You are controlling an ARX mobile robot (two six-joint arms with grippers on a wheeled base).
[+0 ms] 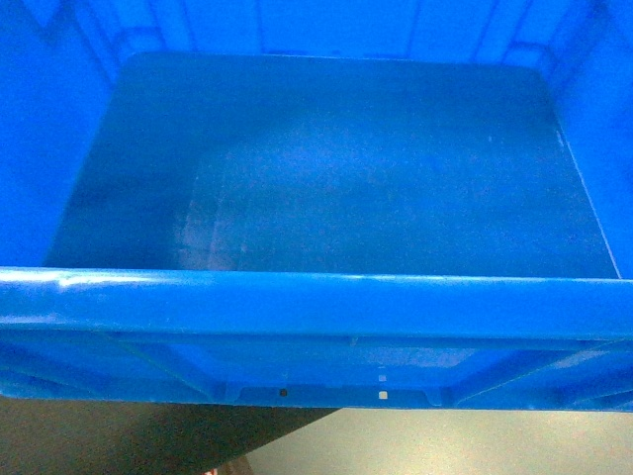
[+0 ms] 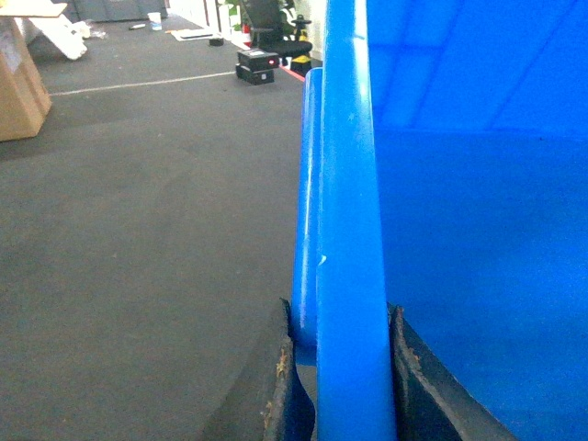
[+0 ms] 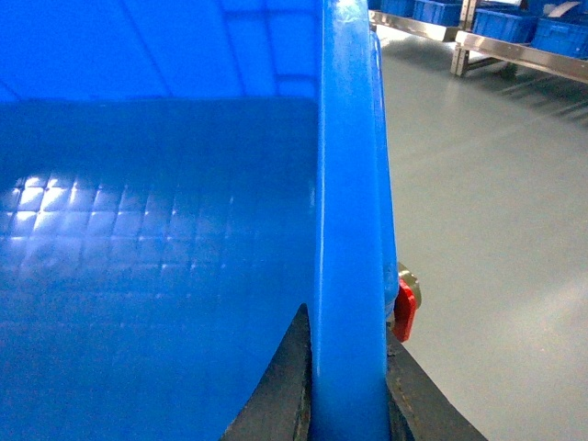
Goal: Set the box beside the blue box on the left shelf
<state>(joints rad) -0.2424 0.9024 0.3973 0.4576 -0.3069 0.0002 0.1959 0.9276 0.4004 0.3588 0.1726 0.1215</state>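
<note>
We are holding the blue crate [image 1: 316, 307], which is filling the head view. Our left gripper [image 2: 342, 386] is clamping its rim at the frame's bottom centre; our right gripper [image 3: 344, 386] is pinching the opposite rim likewise.

Bright-blue plastic box [image 1: 326, 178], glossy on the thick rim with streaks of light, smooth on the floor inside, faintly scuffed and dulled toward the middle, faint grid of squares reflected in the right wrist view. Worn black rubbery pads [image 2: 280, 386] on the left pincer [image 2: 338, 386], frayed at the edges. Matt dark floor [image 2: 138, 230], slightly grainy; pale grey floor [image 3: 496, 202] smooth with soft sheen. Brown cardboard carton [image 2: 18, 83], matt
</note>
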